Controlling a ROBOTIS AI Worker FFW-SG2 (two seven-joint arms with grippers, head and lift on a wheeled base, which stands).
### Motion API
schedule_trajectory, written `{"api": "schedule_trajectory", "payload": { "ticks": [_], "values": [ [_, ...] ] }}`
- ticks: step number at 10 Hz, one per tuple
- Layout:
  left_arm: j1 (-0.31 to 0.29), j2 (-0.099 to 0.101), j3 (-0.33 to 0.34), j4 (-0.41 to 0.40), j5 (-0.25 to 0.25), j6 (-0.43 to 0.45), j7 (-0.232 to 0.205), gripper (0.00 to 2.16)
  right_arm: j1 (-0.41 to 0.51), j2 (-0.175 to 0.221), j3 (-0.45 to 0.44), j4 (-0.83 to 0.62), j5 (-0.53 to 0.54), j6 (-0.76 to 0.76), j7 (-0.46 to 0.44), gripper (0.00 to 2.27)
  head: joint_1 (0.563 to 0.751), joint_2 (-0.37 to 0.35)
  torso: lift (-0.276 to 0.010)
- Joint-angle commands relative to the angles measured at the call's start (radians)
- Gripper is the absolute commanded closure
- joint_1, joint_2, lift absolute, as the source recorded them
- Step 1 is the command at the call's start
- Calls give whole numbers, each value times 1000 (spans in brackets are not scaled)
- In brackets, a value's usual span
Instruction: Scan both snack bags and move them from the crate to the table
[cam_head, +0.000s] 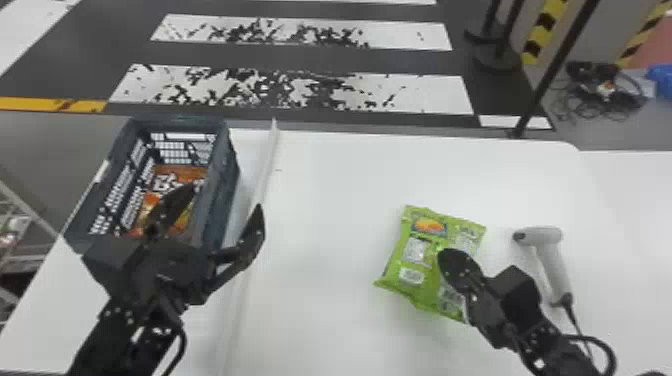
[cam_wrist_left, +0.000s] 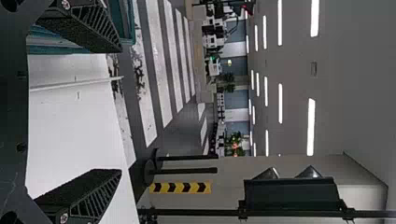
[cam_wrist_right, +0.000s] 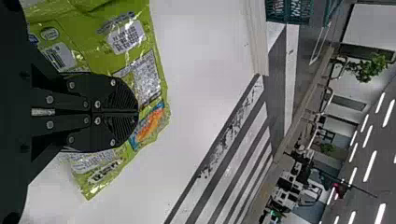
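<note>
Okay, going left to right: there's one dark crate (cam_head: 228, 172), up past the left pincer (cam_head: 224, 196) and mostly to its left, at the left end of the white counter (cam_head: 330, 225). I can see one orange snack bag (cam_head: 182, 175) lying inside, just beyond that pincer's left finger, which covers part of it from the head view. The left pincer is spread wide with nothing between its fingers, and the crate's right wall shows in the gap beyond them.

Just right of that pincer there's one pale raised strip (cam_head: 269, 155) running front to back across the counter, between it and the other bag. Then, well apart from the left pincer, one green snack bag (cam_head: 417, 250) is out on the counter. The right pincer (cam_head: 446, 256) is over its right part, hiding a bit of the print, with the fingers pressed together and nothing between them.

Just right of that pincer is one light grey handheld scanner (cam_head: 542, 236) with its dark cable. Way past it on the floor, a tangle of cables (cam_head: 605, 92).
</note>
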Motion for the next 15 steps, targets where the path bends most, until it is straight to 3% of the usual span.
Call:
{"api": "schedule_trajectory", "payload": {
  "ticks": [1,5,9,12,15],
  "values": [
    [-2,-1,-2,6,0,0,0,80,-9,11,20,82,6,-43,5,2250,695,-14,-88],
    [0,0,-6,6,1,-3,0,80,-15,23,32,145,17,-98,2,2250,695,6,-88],
    [1,-3,-6,2,1,-6,0,83,76,23,0,-125,17,-92,15,2250,695,12,-88],
    [3,-6,-8,2,1,-6,0,83,54,23,127,-114,58,-80,31,2250,695,71,-88],
    [3,-6,-8,2,1,-6,0,83,-15,51,212,-28,87,-31,29,2250,695,145,-88]
  ]
}}
